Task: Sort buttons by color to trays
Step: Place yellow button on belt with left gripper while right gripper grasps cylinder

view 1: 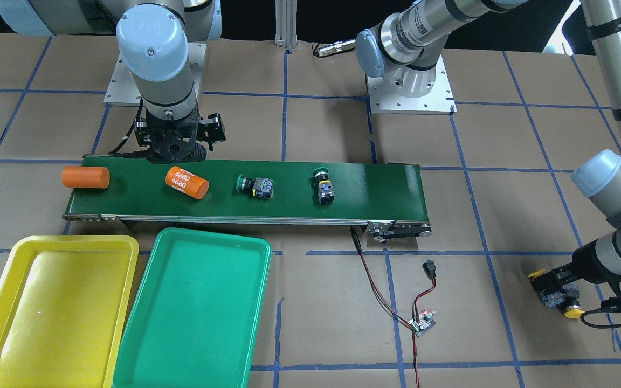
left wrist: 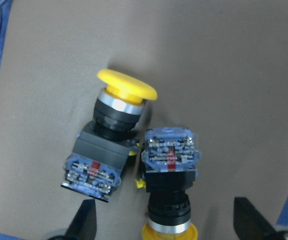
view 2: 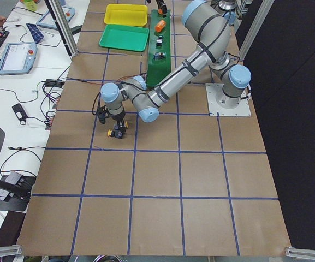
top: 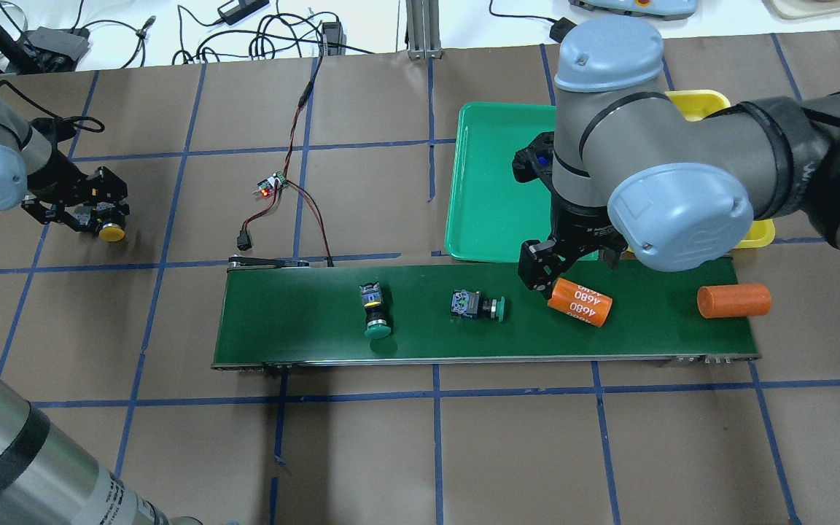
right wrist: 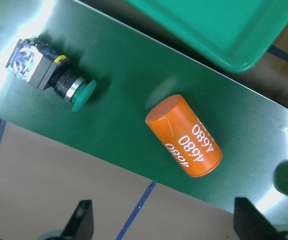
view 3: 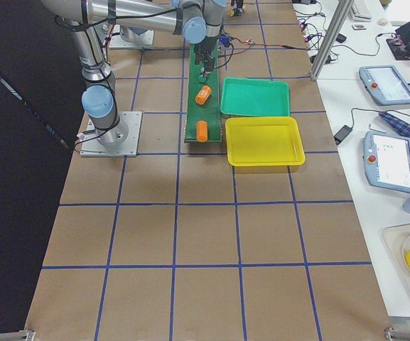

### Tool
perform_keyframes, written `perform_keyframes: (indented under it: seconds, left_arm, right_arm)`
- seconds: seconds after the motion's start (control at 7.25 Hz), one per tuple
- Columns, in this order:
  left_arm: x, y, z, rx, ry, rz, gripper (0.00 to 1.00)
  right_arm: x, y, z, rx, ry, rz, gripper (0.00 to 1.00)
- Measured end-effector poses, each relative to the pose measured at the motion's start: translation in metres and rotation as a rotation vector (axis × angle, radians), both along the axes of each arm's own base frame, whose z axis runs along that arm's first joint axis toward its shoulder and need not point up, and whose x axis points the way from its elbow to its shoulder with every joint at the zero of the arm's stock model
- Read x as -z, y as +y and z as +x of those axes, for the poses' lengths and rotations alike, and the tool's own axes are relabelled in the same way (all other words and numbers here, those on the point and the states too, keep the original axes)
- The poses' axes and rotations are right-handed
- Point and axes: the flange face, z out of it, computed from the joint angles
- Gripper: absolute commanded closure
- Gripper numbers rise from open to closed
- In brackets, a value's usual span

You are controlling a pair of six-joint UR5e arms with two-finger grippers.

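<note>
Currently both grippers are open, one over each group of parts.

The left gripper (left wrist: pixel 167 222) hangs with its fingers spread wide over two yellow buttons (left wrist: pixel 111 145) (left wrist: pixel 169 170), which lie touching side by side on the brown table paper (left wrist: pixel 233 75) with their caps pointing opposite ways. The right gripper (right wrist: pixel 164 222), fingers likewise apart, hangs over the green belt (top: pixel 281 328) at the printed orange cylinder (top: pixel 580 302). Two green buttons (top: pixel 375 313) (top: pixel 477 305) lie on their sides mid-belt. The yellow tray (view 1: pixel 52 323) and green tray (view 1: pixel 197 323) sit side by side at the lower left of the front-facing view, near the belt.
</note>
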Motion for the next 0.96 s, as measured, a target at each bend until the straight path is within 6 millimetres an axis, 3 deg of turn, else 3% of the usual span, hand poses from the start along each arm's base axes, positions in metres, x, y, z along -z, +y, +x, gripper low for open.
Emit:
perform_keyframes:
  seconds: [0.14, 0.41, 0.55, 0.69, 0.83, 0.96]
  left_arm:
    - [0.005, -0.001, -0.001, -0.018, 0.003, 0.003, 0.08]
    - [0.016, 0.003, -0.004, -0.043, 0.015, 0.020, 0.61]
    - [0.021, 0.006, -0.006, -0.049, 0.018, 0.026, 0.55]
    - [0.022, 0.008, -0.006, -0.052, 0.014, 0.021, 0.62]
    - [0.018, 0.006, -0.005, -0.054, 0.007, 0.010, 0.94]
    - [0.014, 0.003, -0.004, -0.048, 0.000, -0.002, 1.00]
  right_arm:
    - [0.000, 0.003, -0.003, -0.130, -0.027, 0.012, 0.15]
    - [0.001, 0.007, -0.018, -0.347, -0.071, 0.012, 0.22]
    - [0.003, 0.009, -0.031, -0.445, -0.090, 0.002, 0.22]
    - [0.007, 0.011, -0.048, -0.527, -0.104, -0.017, 0.20]
    - [0.011, 0.016, -0.064, -0.614, -0.109, -0.053, 0.20]
    - [0.017, 0.024, -0.075, -0.705, -0.108, -0.094, 0.18]
